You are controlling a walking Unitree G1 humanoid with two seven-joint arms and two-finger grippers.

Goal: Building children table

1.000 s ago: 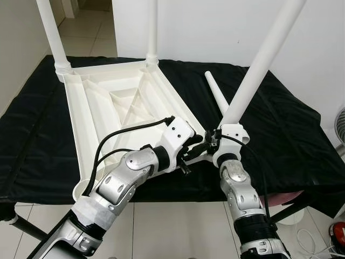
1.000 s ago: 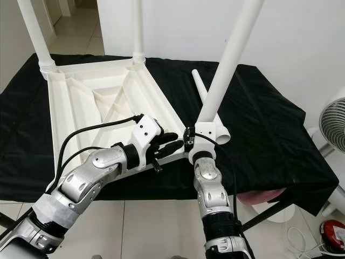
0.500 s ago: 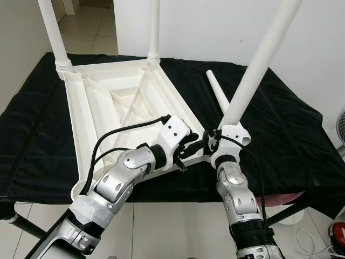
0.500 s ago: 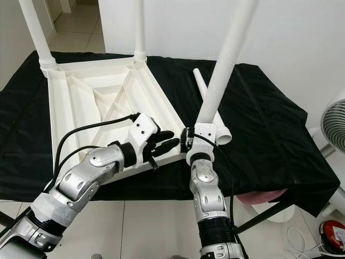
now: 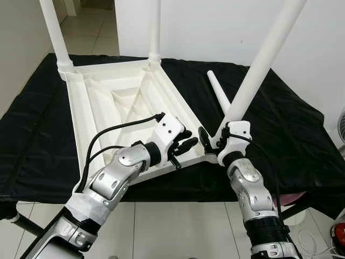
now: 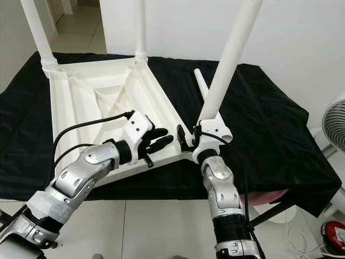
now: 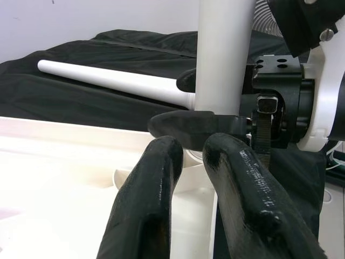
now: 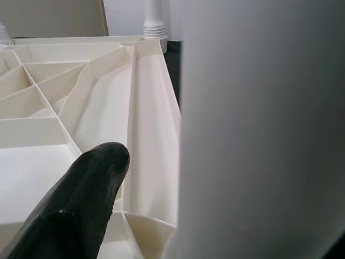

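A white plastic tabletop (image 5: 102, 108) lies upside down on a black-covered bench (image 5: 291, 124). Two white legs (image 5: 54, 32) (image 5: 155, 27) stand fitted in its far corners. My right gripper (image 5: 215, 141) is open around a third leg (image 5: 259, 65), which leans up to the right with its lower end at the tabletop's near right corner. One black finger (image 8: 81, 210) shows beside that leg (image 8: 259, 135). My left gripper (image 5: 183, 147) hovers over the near right rim, slightly open with nothing between its fingers (image 7: 151, 194). A fourth leg (image 5: 218, 94) lies loose on the cloth.
The black cloth drops off at the bench's near edge, with tiled floor below. A fan (image 6: 334, 124) stands at the far right and a red object (image 6: 334, 234) lies on the floor. White walls close the back, and a doorway opens at the far left.
My left gripper has drawn back to the left, away from the right gripper and the leg's base. My right forearm has swung a little to the right, its gripper now open around the leg.
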